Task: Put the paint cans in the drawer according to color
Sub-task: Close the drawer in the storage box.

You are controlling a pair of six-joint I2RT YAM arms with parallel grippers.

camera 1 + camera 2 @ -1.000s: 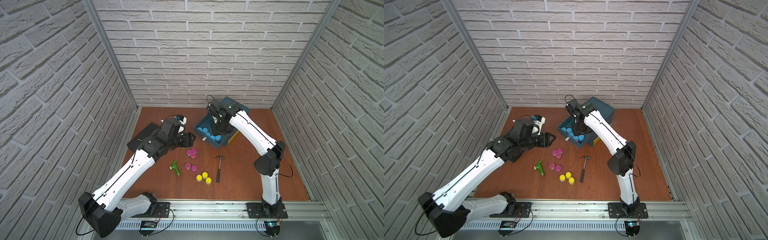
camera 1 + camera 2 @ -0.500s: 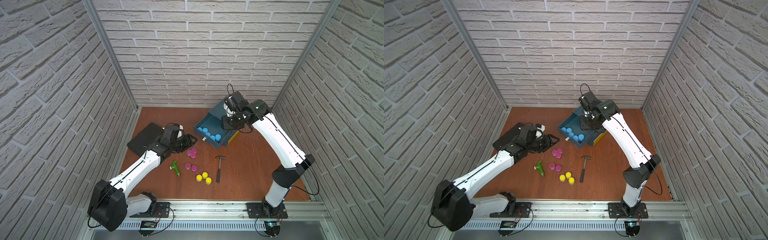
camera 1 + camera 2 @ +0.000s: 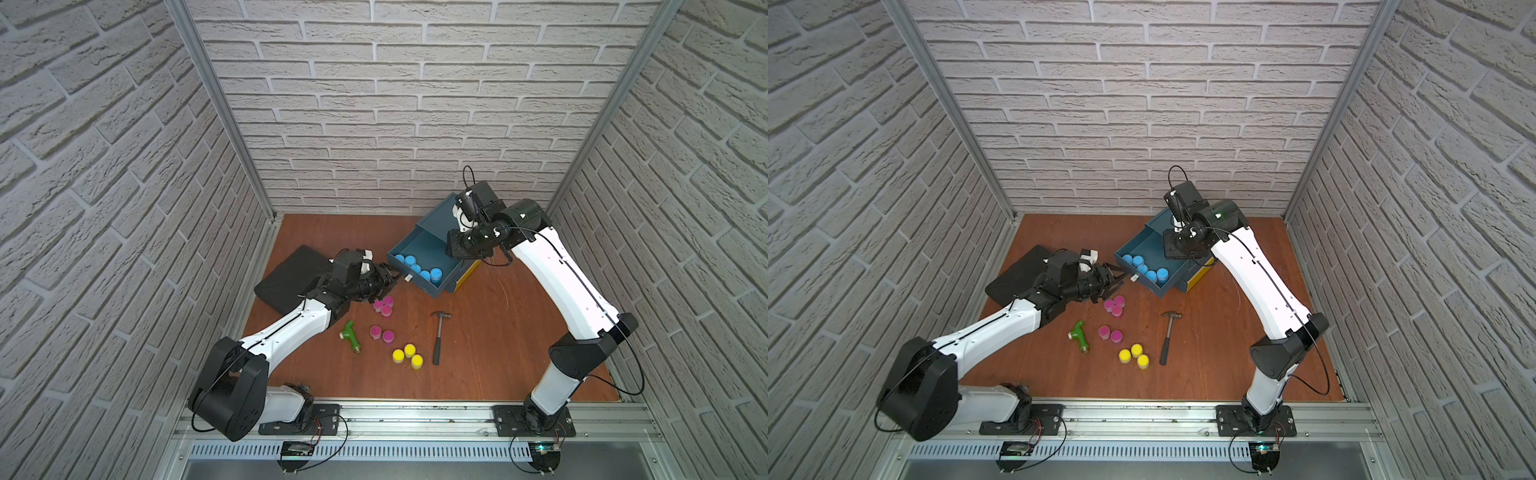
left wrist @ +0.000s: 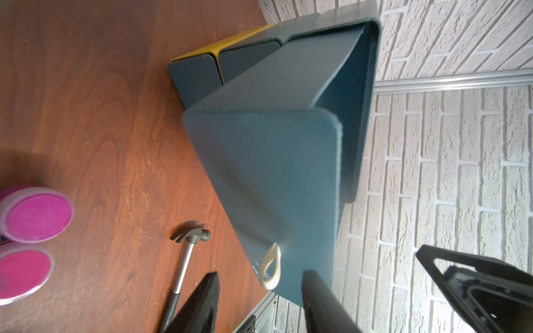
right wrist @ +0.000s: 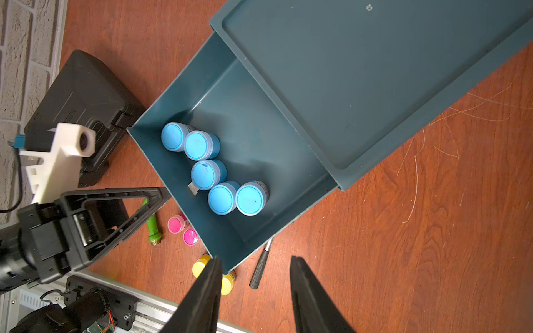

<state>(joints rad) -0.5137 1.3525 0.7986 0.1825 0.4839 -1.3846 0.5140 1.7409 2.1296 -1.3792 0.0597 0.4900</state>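
Five blue cans (image 5: pixel 206 173) in drawer (image 5: pixel 259 124); pink cans (image 3: pixel 386 309) beside left gripper (image 3: pixel 392 279), yellow cans (image 3: pixel 410 350) beyond, remain. We find all jaws open.

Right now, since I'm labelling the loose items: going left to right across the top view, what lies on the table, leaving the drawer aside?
black case → green pipe fitting → pink paint cans → yellow paint cans → hammer

Drawer (image 4: pixel 259 173) pull loop (image 4: pixel 270 269) nr jaws

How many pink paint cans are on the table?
5, all on the table: three pink paint cans clustered near the left gripper, two paired beside the green pipe fitting. None seems hidden.
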